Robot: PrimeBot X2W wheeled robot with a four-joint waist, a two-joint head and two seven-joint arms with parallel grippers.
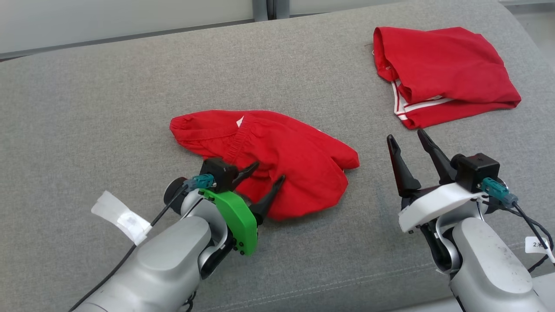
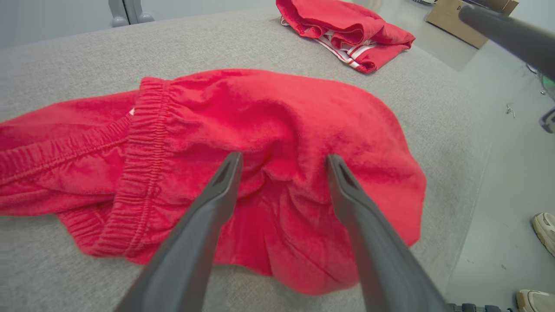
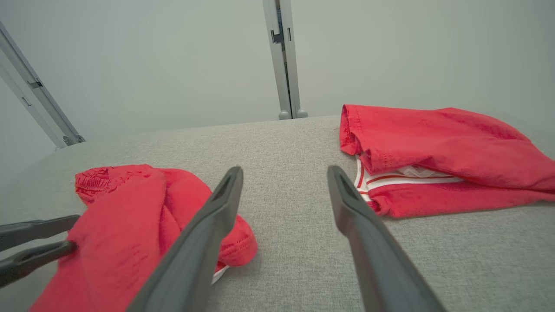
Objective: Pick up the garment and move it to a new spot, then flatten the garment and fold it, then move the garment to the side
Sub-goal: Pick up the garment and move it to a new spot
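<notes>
Partly behind left jaws, garment [image 1: 295,156] hem

The garment [image 1: 277,160] is laid in the middle of the cushion [image 1: 108,108]; a folded garment [image 1: 442,73] is set behind and right of it, well apart. The left gripper [image 1: 269,171] is placed over its near edge, the right gripper [image 1: 406,135] right of it

The garment [image 1: 282,160] is soft red cloth, matt and a bit fuzzy, with a ribbed elastic band. The folded garment [image 1: 442,73] is the same stuff with smoother white trim. The cushion [image 1: 108,108] is coarse grey woven fabric. The fingers [image 2: 208,225] look like smooth, dark, matt plastic. The green guard [image 1: 236,221] is plastic with a slight sheen, the forearm [image 1: 173,255] is satin grey, and the tag [image 1: 123,216] is papery tape.
</notes>
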